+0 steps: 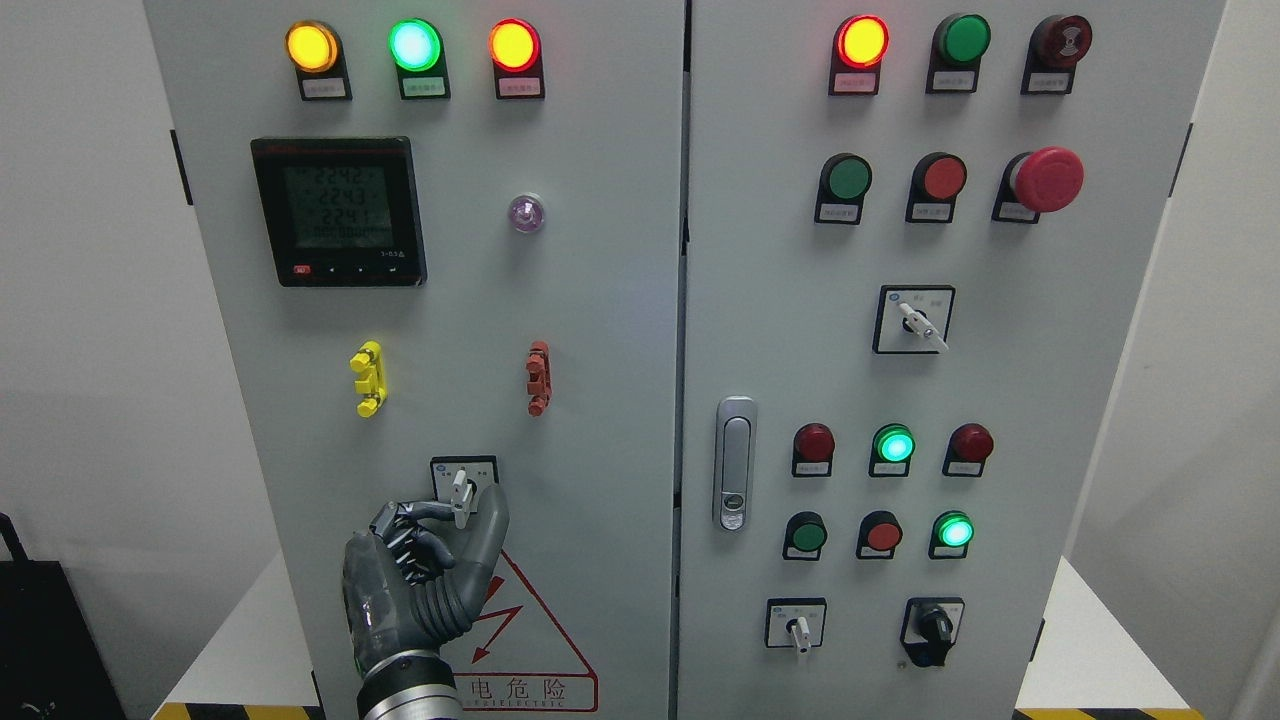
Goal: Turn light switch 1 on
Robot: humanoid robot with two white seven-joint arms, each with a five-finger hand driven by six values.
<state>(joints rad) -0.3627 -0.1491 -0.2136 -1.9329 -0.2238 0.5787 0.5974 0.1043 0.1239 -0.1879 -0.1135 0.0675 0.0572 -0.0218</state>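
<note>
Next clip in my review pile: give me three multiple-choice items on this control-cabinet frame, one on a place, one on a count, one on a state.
1. Where is the small white-handled rotary switch that the robot's left hand is at?
A. Top right, beside the red mushroom-shaped emergency button
B. On the left door, below the black digital meter, above the red-bordered warning triangle
C. Beside the silver door latch

2. How many round lamps in the top row of the left door are lit?
A. One
B. Two
C. Three

3. What is the left hand doing?
A. Fingers closed around the switch handle
B. Resting flat on the meter
C. Hanging away from the cabinet

Answers: 1 B, the switch sits low on the left door; 2 C, yellow, green and orange-red all glow; 3 A, thumb and fingers pinch the handle.
</note>
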